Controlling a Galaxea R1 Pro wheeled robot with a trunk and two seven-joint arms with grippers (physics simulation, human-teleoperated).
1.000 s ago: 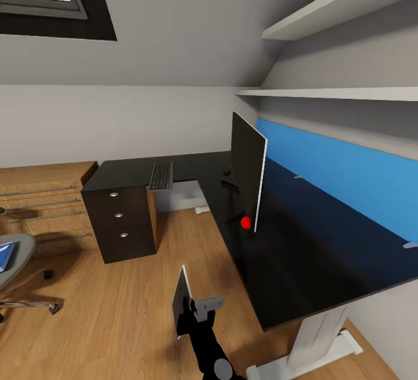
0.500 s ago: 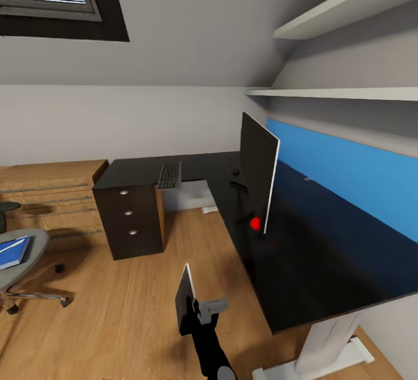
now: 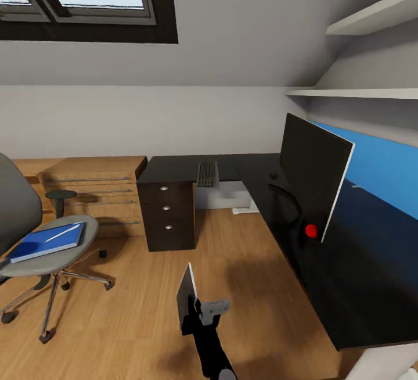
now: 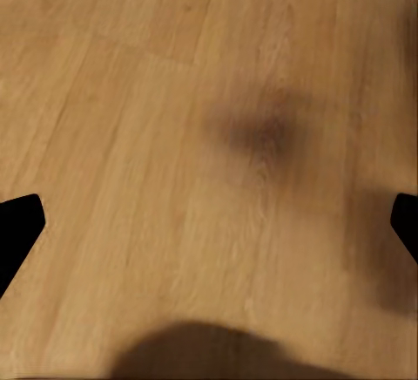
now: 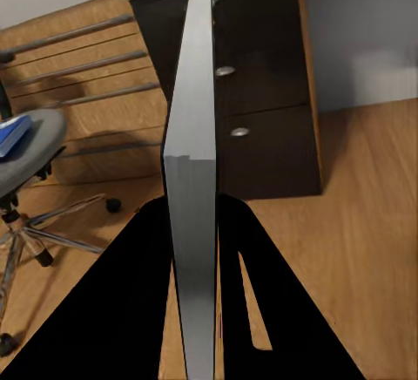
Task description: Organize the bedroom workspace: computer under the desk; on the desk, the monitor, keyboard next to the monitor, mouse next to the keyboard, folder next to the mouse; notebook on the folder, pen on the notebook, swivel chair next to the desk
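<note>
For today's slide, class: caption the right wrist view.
Right gripper clamps a thin grey notebook edge-on, facing the dark drawer unit.

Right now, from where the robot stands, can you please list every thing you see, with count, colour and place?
monitor: 1, black face, upright on the desk
desk: 1, black top, along the blue wall panel
keyboard: 1, dark grey, on the desk's far wing
drawer unit: 1, dark, three silver knobs, under that wing
swivel chair: 1, grey seat, chrome base, on the floor apart from the desk
folder: 1, bright blue, on the chair seat
pen: 1, white, on the folder
notebook: 1, dark with pale edge, held edge-up
wood cabinet: 1, light wood, by the wall
right gripper: shut on the notebook
left gripper: open, over bare floor
</note>
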